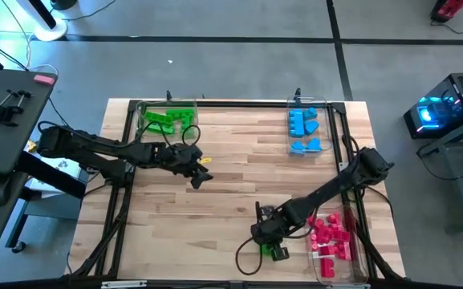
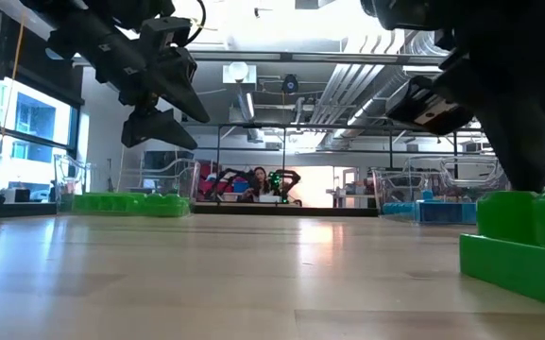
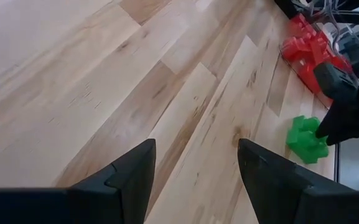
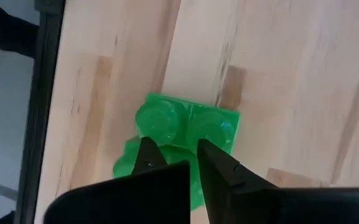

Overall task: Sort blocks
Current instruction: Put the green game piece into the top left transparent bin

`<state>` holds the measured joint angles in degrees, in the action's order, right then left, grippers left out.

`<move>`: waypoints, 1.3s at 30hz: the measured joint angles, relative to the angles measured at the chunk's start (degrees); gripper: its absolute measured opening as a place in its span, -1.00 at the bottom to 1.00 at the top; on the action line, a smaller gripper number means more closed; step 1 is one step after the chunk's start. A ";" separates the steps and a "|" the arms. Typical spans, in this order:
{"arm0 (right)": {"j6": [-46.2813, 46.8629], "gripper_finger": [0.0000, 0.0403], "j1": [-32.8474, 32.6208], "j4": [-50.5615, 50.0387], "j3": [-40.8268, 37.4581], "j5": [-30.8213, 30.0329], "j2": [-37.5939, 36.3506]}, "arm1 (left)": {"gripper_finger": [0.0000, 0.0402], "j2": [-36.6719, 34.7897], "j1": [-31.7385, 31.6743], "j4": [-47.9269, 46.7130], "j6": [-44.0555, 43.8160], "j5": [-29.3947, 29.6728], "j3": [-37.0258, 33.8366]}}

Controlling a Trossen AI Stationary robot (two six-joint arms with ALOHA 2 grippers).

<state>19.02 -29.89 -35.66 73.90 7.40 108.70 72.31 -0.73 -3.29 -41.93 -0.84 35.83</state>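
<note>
Sorting is judged nearly complete. Landmark: the wooden table [image 1: 231, 172]. At its far left corner, the green blocks [image 1: 167, 118] sit in a clear tray. The left gripper [image 1: 200, 171] hovers just inboard of them, fingers spread and empty. At the far right corner lie the blue blocks [image 1: 303, 128]. At the near edge, right of centre, the right gripper [image 1: 270, 243] is clenched on one stray green block [image 4: 185, 134]. At the near right corner sit the red blocks [image 1: 333, 234].
</note>
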 joint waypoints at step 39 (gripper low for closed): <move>-25.03 -1.00 22.84 8.51 -0.24 7.15 -1.63 | 0.05 -14.89 0.25 -9.47 3.13 -2.82 0.00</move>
<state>-6.01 -7.05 -27.15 73.67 14.55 107.07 57.43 -0.49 -12.76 -38.80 -3.66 35.83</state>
